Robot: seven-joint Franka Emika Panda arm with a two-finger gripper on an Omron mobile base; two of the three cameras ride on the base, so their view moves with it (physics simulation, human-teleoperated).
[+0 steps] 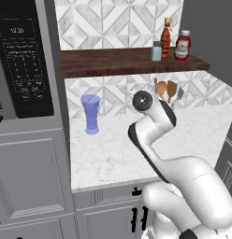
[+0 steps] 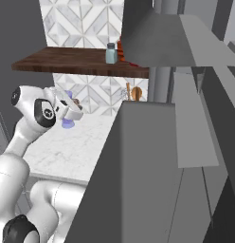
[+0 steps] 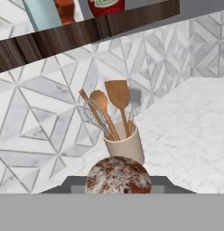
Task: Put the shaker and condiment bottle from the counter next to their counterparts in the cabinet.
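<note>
One small shaker point(image 3: 118, 175) sits in the pincer point(image 3: 118, 182), seen end on as a round disc speckled brown and white. The jaws are clamped on it from both sides, with only a narrow gap between them (as narrow as the shaker allows). In the right base view the pincer point(image 2: 74, 108) hangs above the marble surface point(image 1: 113, 154) with a bit of brown showing at its tip.

Above and beyond the pincer runs one dark wooden shelf point(image 1: 108, 63) carrying three things close together: one pale blue-grey shaker point(image 1: 156, 51) with a silver lid, one tall red-orange bottle point(image 1: 166, 39) with a tan cap just behind it, and one squat red bottle point(image 1: 182, 45) with a white cap. The squat bottle has a label, but its writing is too blurred to read.

Just beyond the pincer, on the surface against the tiled wall point(image 3: 41, 113), stands one cream crock point(image 3: 125, 144) holding at least four utensils: a whisk, a wooden spoon, a wooden spatula and a grey spatula. Well off to the pincer's left stands one blue glass point(image 1: 91, 114). Further left is one black microwave point(image 1: 24, 65), whose display seems to read 12:20.
</note>
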